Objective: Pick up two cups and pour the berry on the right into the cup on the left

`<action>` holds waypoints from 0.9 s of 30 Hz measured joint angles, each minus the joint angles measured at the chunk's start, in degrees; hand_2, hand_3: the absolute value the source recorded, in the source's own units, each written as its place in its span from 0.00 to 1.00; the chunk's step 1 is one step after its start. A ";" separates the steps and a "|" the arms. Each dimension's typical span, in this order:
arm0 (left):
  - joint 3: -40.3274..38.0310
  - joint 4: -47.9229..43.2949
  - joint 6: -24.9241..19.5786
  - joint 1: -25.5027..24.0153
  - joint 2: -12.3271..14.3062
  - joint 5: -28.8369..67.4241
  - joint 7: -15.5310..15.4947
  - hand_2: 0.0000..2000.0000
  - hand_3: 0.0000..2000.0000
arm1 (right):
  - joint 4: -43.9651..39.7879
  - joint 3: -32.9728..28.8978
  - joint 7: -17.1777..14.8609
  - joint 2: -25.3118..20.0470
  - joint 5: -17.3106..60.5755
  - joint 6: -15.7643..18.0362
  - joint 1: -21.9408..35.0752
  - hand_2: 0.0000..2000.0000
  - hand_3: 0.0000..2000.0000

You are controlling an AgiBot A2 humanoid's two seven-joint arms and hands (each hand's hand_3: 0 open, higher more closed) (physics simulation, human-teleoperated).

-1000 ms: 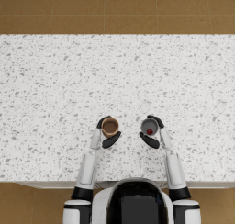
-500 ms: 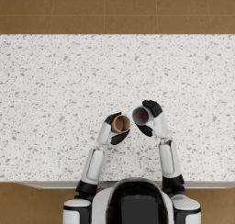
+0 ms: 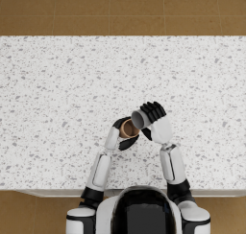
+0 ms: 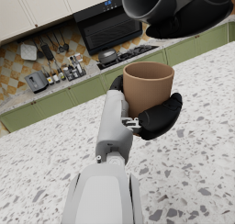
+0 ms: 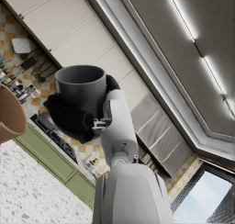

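My left hand [image 3: 124, 135] grips a brown cup [image 3: 129, 129] upright above the speckled counter [image 3: 57, 84]; the left wrist view shows the brown cup [image 4: 148, 88] wrapped by the left hand [image 4: 156, 117]. My right hand [image 3: 153, 114] holds a grey cup [image 3: 140, 119] tipped over, its mouth facing the brown cup's rim. The grey cup [image 4: 149, 5] hangs just above the brown one in the left wrist view, held by the right hand [image 4: 193, 16]. In the right wrist view the right hand [image 5: 75, 117] holds the grey cup [image 5: 82, 87], beside the brown cup [image 5: 9, 115]. No berry is visible.
The counter's front edge [image 3: 123, 192] runs just ahead of my body. Brown floor tiles [image 3: 123, 10] lie beyond the far edge. A kitchen wall with an oven [image 4: 108, 23] and green cabinets [image 4: 82, 92] shows behind the cups.
Both hands moved inward and the cups met near the middle. The right hand rose and tipped the grey cup sideways over the brown cup.
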 measured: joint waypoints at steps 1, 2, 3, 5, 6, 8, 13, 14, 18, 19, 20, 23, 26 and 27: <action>-0.03 -0.02 0.00 -0.03 0.01 0.00 0.00 1.00 0.64 | 0.20 0.16 0.02 -0.10 1.84 0.00 0.07 1.00 0.64; -0.07 0.05 -0.01 0.00 0.05 0.00 0.00 1.00 0.64 | 0.42 0.31 0.03 -0.19 3.68 0.03 0.13 1.00 0.64; -0.10 0.09 -0.02 0.02 0.08 0.00 0.00 1.00 0.64 | 0.66 0.41 0.04 -0.29 5.52 0.06 0.21 1.00 0.64; -0.14 0.15 -0.01 0.06 0.11 0.00 0.00 1.00 0.64 | 0.95 0.59 0.05 -0.49 9.20 0.16 0.36 1.00 0.64; -0.13 0.26 0.05 0.13 0.16 0.00 0.00 1.00 0.64 | 1.03 0.85 0.04 -0.38 11.04 0.21 0.55 1.00 0.64; -0.16 0.52 0.09 0.32 0.28 0.00 0.02 1.00 0.64 | 1.17 1.00 0.06 -0.51 14.72 0.18 0.63 1.00 0.64; -0.44 0.92 0.08 0.56 0.48 0.00 0.02 1.00 0.64 | 1.94 7.56 0.11 4.02 23.83 0.23 3.58 1.00 0.64; -0.51 0.93 0.09 0.66 0.54 0.00 0.02 1.00 0.64 | 1.91 7.23 0.12 5.58 25.76 -0.10 3.43 1.00 0.64; -0.70 1.09 0.11 0.96 0.71 0.00 0.01 1.00 0.64 | 2.30 7.43 0.07 5.19 33.11 0.37 3.13 1.00 0.64; -0.75 1.25 0.14 1.04 0.76 0.00 0.02 1.00 0.64 | 2.40 7.54 0.07 5.04 34.94 0.41 3.11 1.00 0.64; -0.79 1.38 0.15 1.09 0.79 0.00 0.03 1.00 0.64 | 2.48 7.59 0.07 4.89 36.77 0.42 3.09 1.00 0.64; -0.85 1.49 0.01 1.10 0.85 0.00 0.02 1.00 0.64 | 2.61 7.86 0.08 4.41 42.26 0.44 3.07 1.00 0.64; -0.92 1.50 -0.04 1.03 0.87 0.00 0.03 1.00 0.64 | 2.55 8.03 0.09 3.88 46.35 0.46 3.11 1.00 0.64; -1.00 1.26 -0.02 0.88 0.83 0.00 0.04 1.00 0.64 | 2.48 8.01 0.09 3.79 47.02 0.47 3.04 1.00 0.64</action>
